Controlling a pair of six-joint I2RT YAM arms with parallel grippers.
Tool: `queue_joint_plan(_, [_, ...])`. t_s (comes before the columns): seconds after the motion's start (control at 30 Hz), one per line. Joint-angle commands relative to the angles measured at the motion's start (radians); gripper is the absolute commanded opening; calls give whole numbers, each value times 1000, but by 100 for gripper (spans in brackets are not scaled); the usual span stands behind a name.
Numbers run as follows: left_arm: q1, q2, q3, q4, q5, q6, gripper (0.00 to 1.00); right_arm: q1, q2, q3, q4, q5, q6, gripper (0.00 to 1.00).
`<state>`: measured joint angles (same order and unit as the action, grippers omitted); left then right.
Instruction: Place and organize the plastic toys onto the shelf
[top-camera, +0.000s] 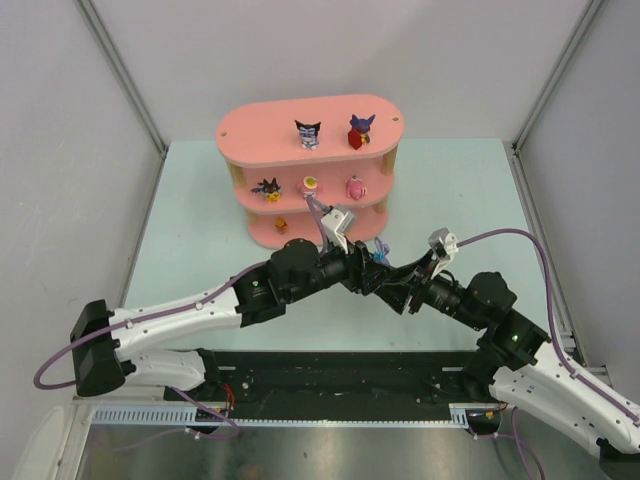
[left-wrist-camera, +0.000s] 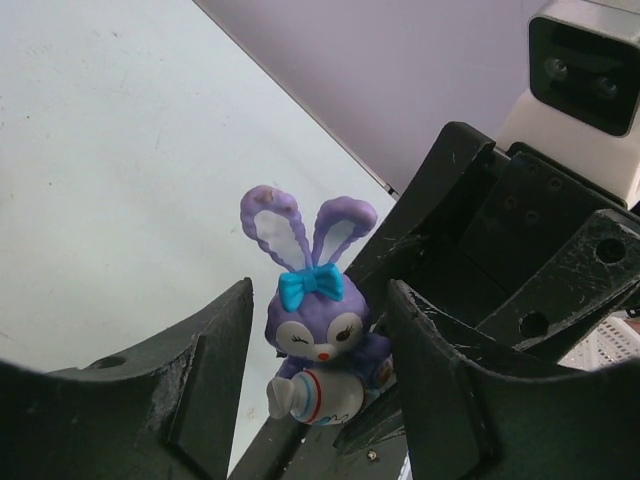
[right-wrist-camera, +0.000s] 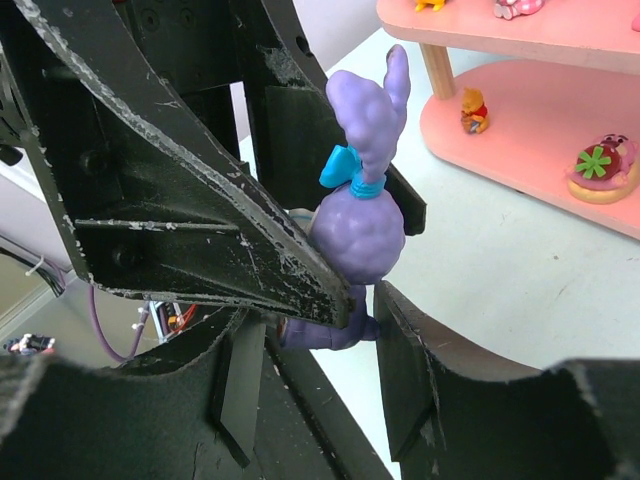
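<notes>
A blue-purple rabbit (left-wrist-camera: 320, 335) with a blue bow hangs in the air between both grippers, in front of the pink shelf (top-camera: 262, 128). My right gripper (right-wrist-camera: 322, 335) is shut on the rabbit's (right-wrist-camera: 360, 235) lower body. My left gripper (left-wrist-camera: 320, 300) is open, its fingers (left-wrist-camera: 215, 370) standing on either side of the rabbit's head with small gaps. In the top view the rabbit (top-camera: 380, 246) sits where the left gripper (top-camera: 370, 258) and right gripper (top-camera: 388, 264) meet. Several toys stand on the shelf: a black-eared one (top-camera: 308, 133), a red-purple one (top-camera: 360, 130), a pink one (top-camera: 354, 187).
The shelf's lower boards (right-wrist-camera: 540, 110) are close on the right in the right wrist view, holding an orange figure (right-wrist-camera: 474, 110) and a pink toy with a green flower (right-wrist-camera: 603, 168). The pale green table (top-camera: 190, 230) is walled by white panels on three sides.
</notes>
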<state>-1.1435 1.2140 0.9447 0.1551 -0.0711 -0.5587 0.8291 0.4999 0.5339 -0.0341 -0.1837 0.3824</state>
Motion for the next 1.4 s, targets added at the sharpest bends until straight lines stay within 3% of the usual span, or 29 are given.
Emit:
queue_joint_plan(0.0, [-9,12,39,27,17,-14,60,-1,-14,43,60,0,-13,0])
queue_joint_plan(0.17, [-9,12,40,27,16,-15,45,-1,-17,43,54,3,-14,0])
queue_joint_plan(0.37, [-9,7,39,26,22,-17,18,-1,-27,44,49,13,-19,0])
queue_joint_plan(0.47, [-9,4,37,26,19,-18,10,-1,-29,43,46,18,-19,1])
queue_joint_plan(0.53, [-9,-1,34,24,16,-17,8,-2,-34,43,46,21,-17,20])
queue_joint_plan(0.57, [-9,-2,32,23,10,-17,7,-2,-35,43,46,21,-16,40])
queue_joint_plan(0.67, [-9,-13,28,14,-1,-15,6,-1,-38,43,45,24,-14,70])
queue_joint_plan(0.77, [-9,-25,26,3,-25,-7,6,-2,-47,44,43,29,-13,84])
queue_joint_plan(0.87, [-9,-31,23,-11,-48,-3,6,-2,-49,43,48,24,-14,90])
queue_joint_plan(1.13, [13,-86,29,-97,-139,29,6,-4,-99,61,39,55,-37,93])
queue_joint_plan(1.3, [134,-177,63,-227,-166,97,4,-7,-129,89,-62,131,-85,95])
queue_joint_plan(1.37, [160,-211,129,-285,-240,146,5,-8,-130,95,-79,141,-92,95])
